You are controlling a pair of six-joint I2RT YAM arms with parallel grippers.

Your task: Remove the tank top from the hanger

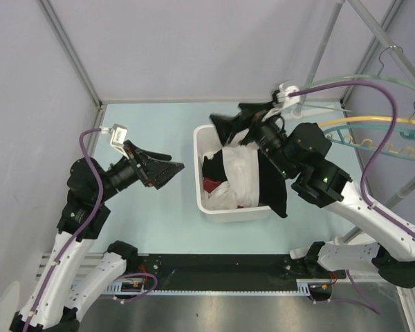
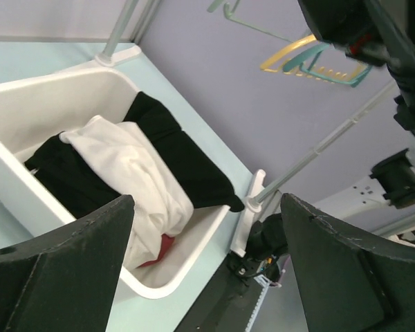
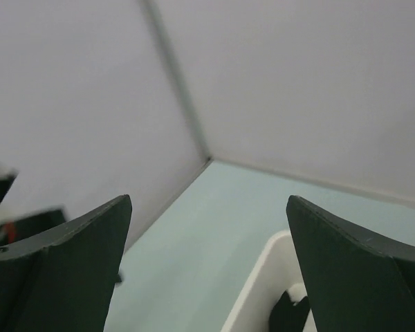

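1. Nearest the arm bases, the left gripper [image 1: 174,162] hovers just left of the white bin [image 1: 197,173]. Its jaws are spread wide and hold nothing.
2. Clothes lie heaped in the bin: a white garment [image 1: 242,173] on top, a black garment [image 1: 273,185] spilling over the right rim, and a scrap of red [image 1: 213,185] beneath them. Which of these is the tank top I cannot tell.
3. The right gripper [image 1: 228,117] hangs over the bin's far left corner, fully open and empty.
4. Farthest off, at the right, the yellow hanger [image 1: 373,123] and the teal hanger [image 1: 363,78] look bare. No cloth shows on either, so the tank top is probably already in the bin.
5. Such a top should be light, limp and easy to snag. A pinch at a shoulder strap or a bunched fold would likely hold best, since a loose single layer may slip.
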